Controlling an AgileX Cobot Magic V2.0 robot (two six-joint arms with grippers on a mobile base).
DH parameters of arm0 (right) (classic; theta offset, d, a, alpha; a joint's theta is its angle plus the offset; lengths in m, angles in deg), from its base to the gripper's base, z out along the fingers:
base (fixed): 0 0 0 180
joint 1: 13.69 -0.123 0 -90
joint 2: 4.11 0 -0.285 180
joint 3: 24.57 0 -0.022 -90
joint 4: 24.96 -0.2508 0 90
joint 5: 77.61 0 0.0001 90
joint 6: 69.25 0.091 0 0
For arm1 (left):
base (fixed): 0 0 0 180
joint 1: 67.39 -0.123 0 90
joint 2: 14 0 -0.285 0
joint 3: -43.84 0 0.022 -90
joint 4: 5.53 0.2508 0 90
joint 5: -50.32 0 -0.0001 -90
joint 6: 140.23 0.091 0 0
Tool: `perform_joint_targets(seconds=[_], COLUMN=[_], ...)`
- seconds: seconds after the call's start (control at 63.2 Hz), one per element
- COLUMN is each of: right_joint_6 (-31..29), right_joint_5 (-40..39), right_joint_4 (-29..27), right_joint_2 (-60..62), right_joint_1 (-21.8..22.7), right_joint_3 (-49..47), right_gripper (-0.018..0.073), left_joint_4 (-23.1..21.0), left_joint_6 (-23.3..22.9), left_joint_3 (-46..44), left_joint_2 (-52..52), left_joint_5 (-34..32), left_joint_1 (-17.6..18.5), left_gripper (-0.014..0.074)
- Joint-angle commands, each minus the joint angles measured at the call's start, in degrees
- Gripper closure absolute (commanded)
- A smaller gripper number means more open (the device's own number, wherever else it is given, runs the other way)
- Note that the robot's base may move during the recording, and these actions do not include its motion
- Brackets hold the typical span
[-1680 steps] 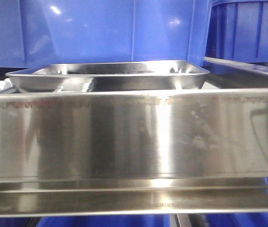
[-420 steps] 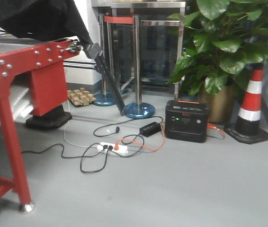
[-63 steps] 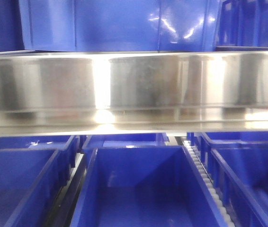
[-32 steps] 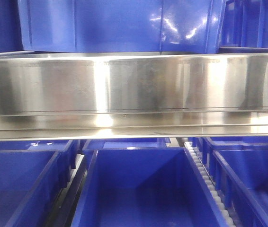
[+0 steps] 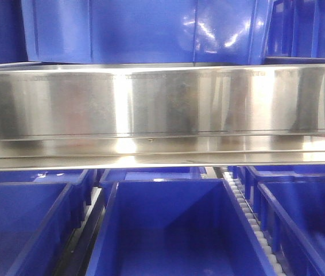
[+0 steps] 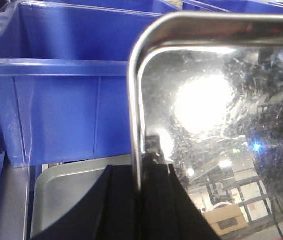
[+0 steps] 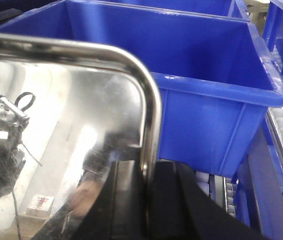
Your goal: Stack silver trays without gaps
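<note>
Before blue bin (image 6: 56, 110), left gripper (image 6: 139, 175) clamps tray (image 6: 206, 100).

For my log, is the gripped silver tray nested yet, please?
Not nested: left end effector and right end effector hold the gripped tray raised; lower tray shows bare below.

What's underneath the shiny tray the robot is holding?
In the left wrist view, one corner of another silver tray shows below the held tray, in front of a blue bin. The held tray and the left gripper cover the rest of it.
</note>
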Motion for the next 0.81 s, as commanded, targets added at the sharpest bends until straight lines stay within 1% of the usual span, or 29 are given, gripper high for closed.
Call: perform_joint_targets(seconds=[0.0,0.791], right_joint_6=[-0.51,-0.51], right_joint_5=[-25.31,-26.58], right_joint_4=[-0.65,-0.65], right_joint_2=[-0.05,-0.05], right_joint_1=[-0.85,-0.85], right_joint_3=[-0.73,-0.73], right_gripper=[0.0637,0.0637], left_joint_4=[-0.50,-0.50], left_joint_6=[-0.07,-0.07], left_joint_3=[-0.74,-0.74], left_joint_2=[-0.23,-0.23], left_joint_5=[-6.25,-6.25], left_joint_1=[0.89,0.89], left_gripper=[0.0614,0.0614])
